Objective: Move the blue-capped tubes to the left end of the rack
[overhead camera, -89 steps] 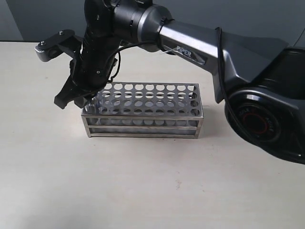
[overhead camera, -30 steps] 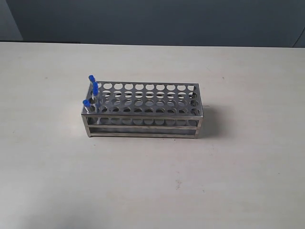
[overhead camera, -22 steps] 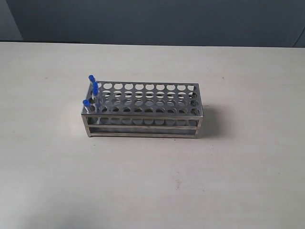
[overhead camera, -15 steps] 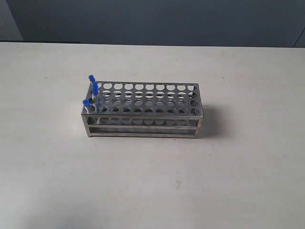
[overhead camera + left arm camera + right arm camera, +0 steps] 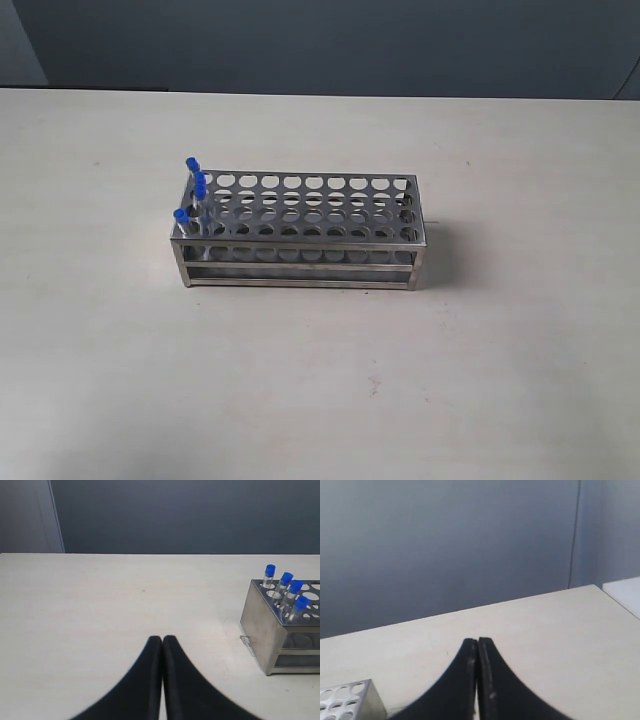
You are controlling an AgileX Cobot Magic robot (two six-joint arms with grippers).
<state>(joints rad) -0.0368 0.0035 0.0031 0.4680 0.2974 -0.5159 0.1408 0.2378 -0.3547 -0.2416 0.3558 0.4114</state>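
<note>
The shiny steel rack (image 5: 300,232) stands mid-table, long side toward the exterior camera. The blue-capped tubes (image 5: 195,192) stand upright in holes at its left end; the left wrist view shows their caps (image 5: 286,585) in a row above the rack's end wall (image 5: 262,630). A corner of the rack (image 5: 347,700) shows in the right wrist view. My left gripper (image 5: 162,639) is shut with nothing in it, away from the rack over bare table. My right gripper (image 5: 478,640) is shut too, empty. Neither arm appears in the exterior view.
A pale beige table (image 5: 320,380) runs to a dark grey-blue wall (image 5: 320,45) at the back. A white edge (image 5: 625,592) shows beyond the table in the right wrist view.
Three seconds ago the right arm reached across over the rack's left end, gripper open there. It has since left the exterior view. The right arm is still moving; the left is still.
</note>
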